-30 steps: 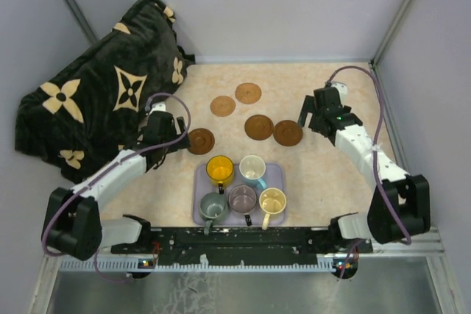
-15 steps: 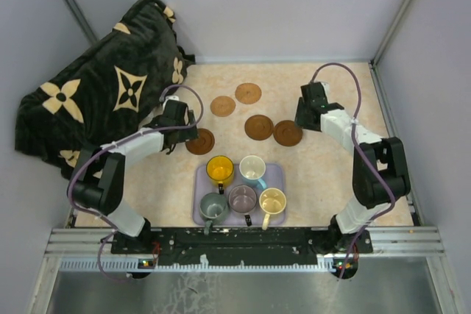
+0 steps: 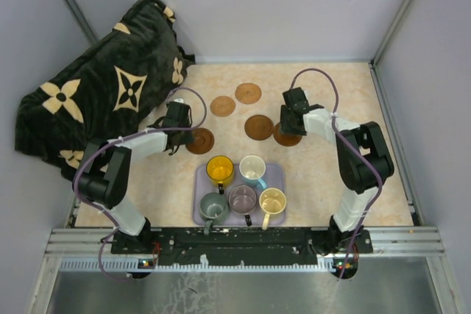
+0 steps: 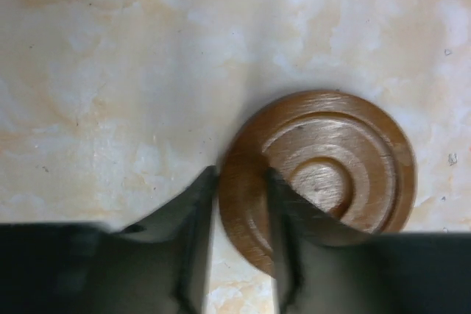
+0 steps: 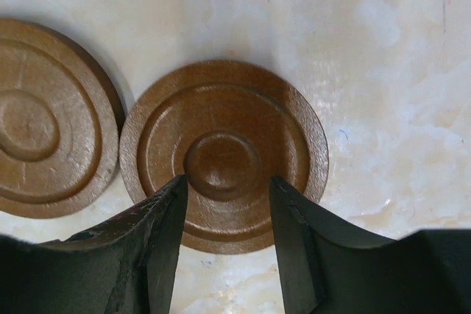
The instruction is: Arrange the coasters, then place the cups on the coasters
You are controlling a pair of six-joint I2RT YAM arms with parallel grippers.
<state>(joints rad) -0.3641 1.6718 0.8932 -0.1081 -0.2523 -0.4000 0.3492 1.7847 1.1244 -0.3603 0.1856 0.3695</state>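
Five brown coasters lie on the table. My left gripper (image 3: 188,135) (image 4: 239,190) is closing on the left rim of the nearest coaster (image 3: 202,141) (image 4: 324,163), one finger outside the rim and one on top. My right gripper (image 3: 285,127) (image 5: 229,200) hovers over the rightmost dark coaster (image 3: 291,139) (image 5: 224,141) with its jaws partly apart, straddling the centre boss and holding nothing. Another coaster (image 3: 258,126) (image 5: 44,119) lies just left of it, and two lighter ones (image 3: 223,105) (image 3: 248,93) lie farther back. Yellow (image 3: 220,170), light blue (image 3: 252,168), grey-green (image 3: 213,205), mauve (image 3: 242,198) and cream (image 3: 272,201) cups stand together near the front.
The cups stand on a lavender tray (image 3: 199,182) between the arm bases. A black blanket with tan flowers (image 3: 110,86) is heaped at the back left, close behind my left arm. Grey walls enclose the table on three sides.
Both arms swung inward onto the coasters. The left jaws narrowed at the near coaster's rim. The right jaws narrowed from wide to partly apart over the rightmost coaster.
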